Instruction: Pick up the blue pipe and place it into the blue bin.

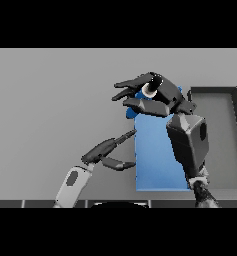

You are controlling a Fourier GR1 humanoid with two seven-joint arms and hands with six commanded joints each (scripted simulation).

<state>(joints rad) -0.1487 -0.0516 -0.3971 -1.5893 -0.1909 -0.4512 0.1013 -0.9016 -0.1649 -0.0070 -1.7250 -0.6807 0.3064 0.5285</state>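
Beneath our right hand (157, 92), whose fingers (126, 84) curl on the blue pipe (131, 113), the blue bin (157, 165) awaits release.

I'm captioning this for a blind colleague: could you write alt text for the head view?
The right robot hand hovers over the far end of a blue bin on a grey table. The left robot hand is open at the bin's left edge. A dark tray lies to the right.
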